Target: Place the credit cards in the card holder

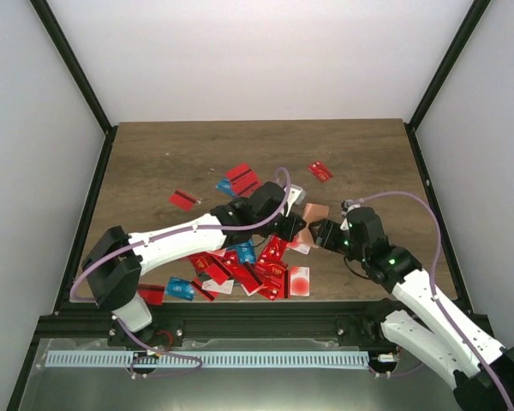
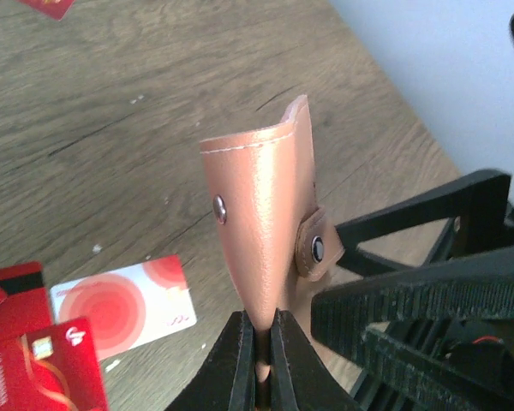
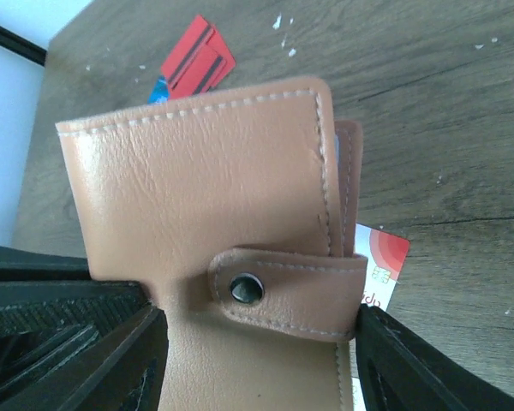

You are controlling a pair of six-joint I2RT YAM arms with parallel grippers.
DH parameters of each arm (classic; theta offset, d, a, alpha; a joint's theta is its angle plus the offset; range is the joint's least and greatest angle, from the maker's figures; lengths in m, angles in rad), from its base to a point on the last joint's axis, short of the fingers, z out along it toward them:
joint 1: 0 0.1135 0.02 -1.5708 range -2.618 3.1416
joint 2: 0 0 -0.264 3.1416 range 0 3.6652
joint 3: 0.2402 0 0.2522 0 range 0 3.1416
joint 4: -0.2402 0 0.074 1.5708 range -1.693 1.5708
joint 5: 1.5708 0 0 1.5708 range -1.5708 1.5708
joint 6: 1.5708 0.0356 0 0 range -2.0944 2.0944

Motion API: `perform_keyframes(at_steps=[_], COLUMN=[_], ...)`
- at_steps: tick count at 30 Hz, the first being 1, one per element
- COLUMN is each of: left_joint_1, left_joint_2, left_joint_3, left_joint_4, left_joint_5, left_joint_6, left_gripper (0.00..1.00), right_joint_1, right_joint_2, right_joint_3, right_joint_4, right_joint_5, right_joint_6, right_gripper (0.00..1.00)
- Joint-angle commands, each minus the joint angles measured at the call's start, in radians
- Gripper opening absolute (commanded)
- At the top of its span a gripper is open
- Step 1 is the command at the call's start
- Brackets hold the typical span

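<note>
On a dark wood-grain table (image 1: 154,163) boxed in by white walls (image 1: 257,51), the tan card holder (image 2: 261,223) is held upright mid-table. The left gripper (image 2: 257,330) is pinched tight on its lower edge, while the right gripper (image 3: 259,330) brackets its sides — whether it clamps cannot be told. Credit cards (image 1: 240,270) litter the near edge — their print too small to read.

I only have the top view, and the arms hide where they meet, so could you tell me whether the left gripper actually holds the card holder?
Observer: Yes. The left wrist view shows the left gripper shut on one edge of the card holder.
Operator: Thank you. Is its strap fastened?
Observer: In the right wrist view, the strap lies flat across the holder's face and looks snapped shut.
</note>
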Motion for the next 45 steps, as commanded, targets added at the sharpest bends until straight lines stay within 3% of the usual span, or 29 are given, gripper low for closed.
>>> perform_keyframes(at_steps=[1, 10, 19, 26, 36, 45], left_joint_1=[-0.006, -0.005, -0.006, -0.006, -0.007, -0.007], left_joint_2=[-0.027, -0.089, -0.112, -0.105, -0.15, -0.163], left_joint_3=[0.012, 0.001, -0.005, -0.007, -0.002, 0.003], left_joint_4=[-0.107, -0.127, -0.125, -0.127, -0.141, -0.144], left_joint_5=[-0.048, -0.051, -0.042, -0.032, -0.031, -0.02], left_joint_6=[0.047, 0.054, 0.055, 0.056, 0.055, 0.051], left_gripper=[0.04, 0.04, 0.04, 0.04, 0.04, 0.04], right_joint_1=[0.007, 0.007, 0.007, 0.007, 0.007, 0.007], right_joint_2=[0.064, 0.119, 0.17, 0.172, 0.261, 0.337], right_joint_3=[0.062, 0.068, 0.037, 0.033, 0.034, 0.025], right_joint_4=[0.027, 0.027, 0.11, 0.2, 0.08, 0.073], right_joint_5=[-0.015, 0.038, -0.094, -0.214, 0.017, 0.059], right_joint_6=[-0.044, -0.06, -0.075, -0.095, -0.076, -0.075], right_gripper=[0.62, 0.65, 0.66, 0.72, 0.71, 0.7])
